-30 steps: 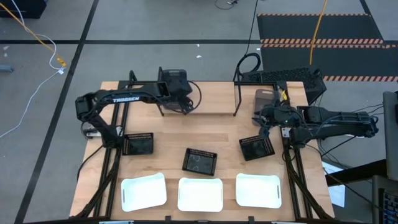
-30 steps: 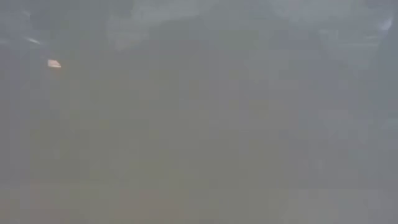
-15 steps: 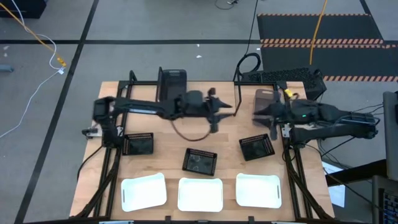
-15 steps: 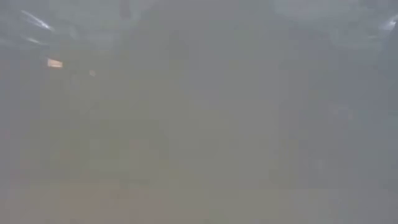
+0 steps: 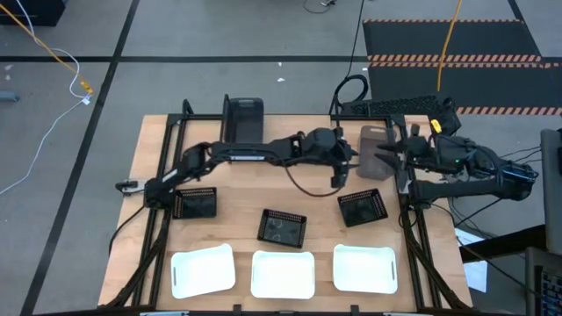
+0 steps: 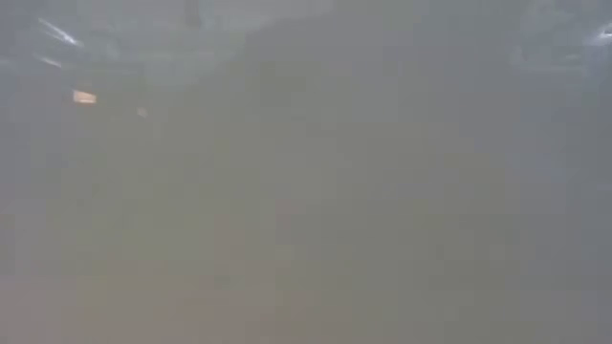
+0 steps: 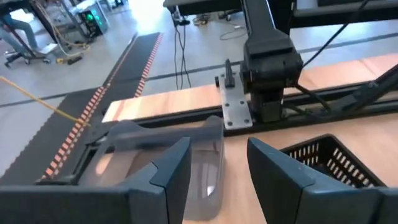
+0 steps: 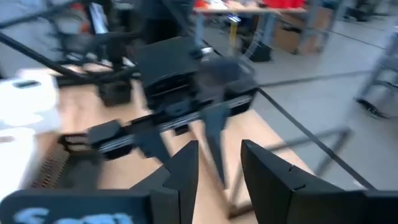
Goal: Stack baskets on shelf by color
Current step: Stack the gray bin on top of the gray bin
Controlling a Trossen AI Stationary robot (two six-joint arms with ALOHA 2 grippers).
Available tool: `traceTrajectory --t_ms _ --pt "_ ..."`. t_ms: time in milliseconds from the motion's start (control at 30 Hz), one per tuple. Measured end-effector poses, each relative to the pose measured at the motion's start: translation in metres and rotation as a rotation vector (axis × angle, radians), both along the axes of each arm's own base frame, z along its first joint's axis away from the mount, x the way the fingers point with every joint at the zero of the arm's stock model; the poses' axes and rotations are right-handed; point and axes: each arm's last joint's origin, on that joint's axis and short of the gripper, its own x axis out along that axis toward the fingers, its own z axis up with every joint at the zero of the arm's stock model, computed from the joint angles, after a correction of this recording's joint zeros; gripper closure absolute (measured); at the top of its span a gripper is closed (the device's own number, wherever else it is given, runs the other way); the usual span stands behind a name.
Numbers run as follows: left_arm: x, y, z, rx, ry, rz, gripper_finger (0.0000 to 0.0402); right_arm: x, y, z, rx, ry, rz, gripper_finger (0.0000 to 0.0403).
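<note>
My left gripper [image 5: 341, 167] is open and reaches across the table to the light grey basket [image 5: 373, 145], which stands on the table at the far right. In the left wrist view the grey basket's corner [image 7: 208, 165] shows ahead, between my open fingers [image 7: 217, 174]. My right gripper [image 5: 391, 156], also open [image 8: 219, 162], hovers at the same basket from the right. A dark grey basket [image 5: 244, 114] stands on the shelf [image 5: 334, 132] at the far edge. Three black mesh baskets [image 5: 195, 204] [image 5: 282, 227] [image 5: 363, 208] sit mid-table, and three white ones [image 5: 203, 269] [image 5: 282, 274] [image 5: 363, 268] line the near edge.
The right arm's base [image 7: 267, 68] and its frame rails [image 5: 408, 219] stand just beyond the grey basket. A mesh basket [image 7: 336, 162] lies close beside my left fingers. The low view is fogged over and shows nothing. Bare board lies between the shelf and the mesh baskets.
My left arm has swung from the shelf's far-left end, by the dark grey basket, across toward the table's right edge, and its gripper now stands at the light grey basket. My right arm has drawn back a little toward the table's right edge. The baskets have stayed put.
</note>
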Motion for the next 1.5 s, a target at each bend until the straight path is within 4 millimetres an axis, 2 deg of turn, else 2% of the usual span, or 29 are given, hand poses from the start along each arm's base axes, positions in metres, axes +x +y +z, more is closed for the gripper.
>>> traceTrajectory --t_ms 200,333,500,633,767,867,900,1000,1100,1233,1367,1500 --pt "0.022 0.013 -0.022 -0.05 -0.059 0.03 0.0243 -0.004 -0.001 -0.001 -0.003 -0.001 -0.033 0.0289" --pt "0.031 0.019 -0.045 -0.069 -0.102 0.047 0.0243 -0.004 -0.001 -0.001 -0.011 0.005 -0.03 0.0289" --pt "0.037 0.024 -0.058 -0.105 -0.148 0.056 0.0243 -0.004 -0.001 0.0 -0.025 0.0 -0.025 0.0289" --pt "0.036 0.023 -0.062 -0.109 -0.113 0.056 0.0243 0.0 -0.001 -0.005 -0.024 0.007 -0.026 0.0289" --pt "0.029 0.013 -0.048 -0.071 -0.025 0.041 0.0243 0.01 -0.001 -0.026 0.01 0.073 -0.04 0.0289" --pt "0.016 0.001 -0.027 -0.013 0.095 0.046 0.0243 0.016 -0.001 -0.041 0.047 0.148 -0.053 0.0289" --pt "0.009 -0.002 -0.015 0.006 0.122 0.059 0.0243 0.016 -0.001 -0.044 0.051 0.181 -0.056 0.0289" --pt "-0.015 -0.012 0.024 0.051 0.207 0.099 0.0243 0.019 -0.002 -0.054 0.041 0.318 -0.063 0.0289" --pt "-0.038 -0.013 0.045 0.063 0.287 0.126 0.0243 0.029 -0.003 -0.06 0.041 0.392 -0.085 0.0289" --pt "-0.064 -0.013 0.051 0.061 0.369 0.134 0.0243 0.047 -0.004 -0.072 0.075 0.529 -0.091 0.0289" --pt "-0.096 -0.013 0.061 0.046 0.319 0.166 0.0243 0.065 -0.006 -0.088 0.14 0.683 -0.078 0.0289" --pt "-0.128 -0.012 0.04 0.054 0.3 0.232 0.0243 0.076 -0.008 -0.097 0.193 0.79 -0.082 0.0289"
